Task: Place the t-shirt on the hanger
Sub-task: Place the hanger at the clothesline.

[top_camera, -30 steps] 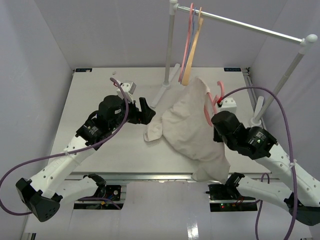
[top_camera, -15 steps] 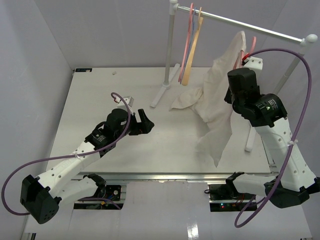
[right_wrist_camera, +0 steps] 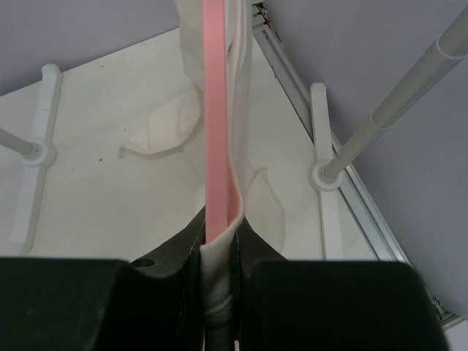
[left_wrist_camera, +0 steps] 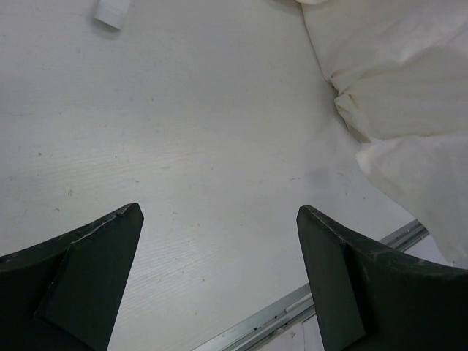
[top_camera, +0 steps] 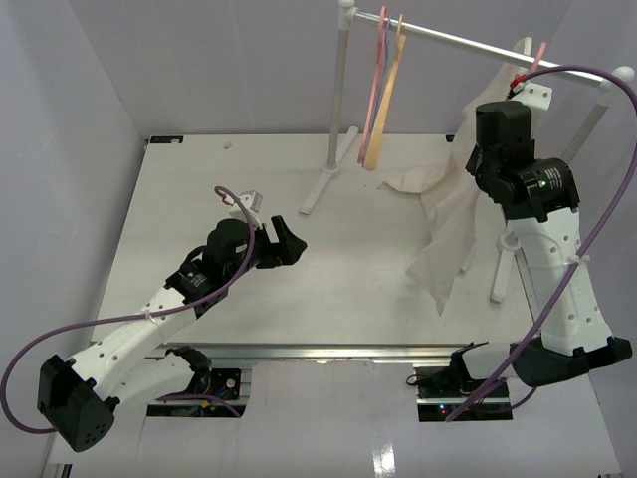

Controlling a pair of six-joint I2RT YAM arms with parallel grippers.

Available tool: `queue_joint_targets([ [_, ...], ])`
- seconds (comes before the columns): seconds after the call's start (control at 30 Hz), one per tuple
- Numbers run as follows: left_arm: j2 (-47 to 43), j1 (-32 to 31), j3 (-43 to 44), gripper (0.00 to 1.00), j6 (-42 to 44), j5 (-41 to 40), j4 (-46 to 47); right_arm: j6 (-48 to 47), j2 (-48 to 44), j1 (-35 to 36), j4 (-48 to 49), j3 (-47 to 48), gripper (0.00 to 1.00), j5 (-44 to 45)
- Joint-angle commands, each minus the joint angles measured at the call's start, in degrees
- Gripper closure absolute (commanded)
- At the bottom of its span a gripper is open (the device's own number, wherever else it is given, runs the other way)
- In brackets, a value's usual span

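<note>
My right gripper [top_camera: 522,82] is raised to the right end of the rail [top_camera: 468,43], shut on the pink hanger [top_camera: 535,56] with a fold of the cream t-shirt [top_camera: 444,231]. The t-shirt hangs down from it, and its lower part trails onto the table. In the right wrist view the pink hanger [right_wrist_camera: 217,110] runs straight up from between the jaws of my right gripper [right_wrist_camera: 219,252], with t-shirt [right_wrist_camera: 221,272] fabric wrapped around it. My left gripper [top_camera: 290,239] stands open, low over the table, left of the shirt. Nothing lies between its fingers [left_wrist_camera: 86,252]; the t-shirt [left_wrist_camera: 402,80] shows at upper right.
A second pink hanger [top_camera: 377,85] and a tan hanger [top_camera: 389,100] hang at the rail's left end. The rack's left post [top_camera: 337,100] has a foot [top_camera: 320,187] at the table's back middle; the right foot [top_camera: 504,261] stands under my right arm. The table's metal front edge [left_wrist_camera: 307,303] is close.
My right arm has lifted the hanger and t-shirt off the table, up and back to the rail's right end. The left gripper has sunk slightly and stays open.
</note>
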Motion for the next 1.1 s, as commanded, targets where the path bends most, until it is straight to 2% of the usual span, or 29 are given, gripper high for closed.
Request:
queue_joint_targets([
  [0.0, 0.08, 0.05, -0.15, 0.02, 0.00, 0.74, 1.49, 0.04, -0.52, -5.87, 9.13, -3.27, 0.92, -4.92],
  [0.17, 0.63, 0.02, -0.63, 0.02, 0.40, 1.02, 1.90, 0.61, -1.79, -7.92, 14.71, -9.13, 0.92, -7.39],
  [0.33, 0.48, -0.04, -2.04, 0.02, 0.18, 2.12, 2.59, -0.13, -1.77, -10.54, 17.70, -11.03, 0.92, -8.32],
  [0.57, -0.82, -0.08, -2.40, 0.02, 0.78, 2.00, 2.74, -0.10, -4.11, -10.97, 22.12, -17.60, 0.92, -7.90],
  [1.07, -0.16, -0.10, -0.85, 0.02, 2.37, 1.42, 2.74, -3.15, -9.26, -11.00, 28.96, -22.15, 0.92, -7.26],
])
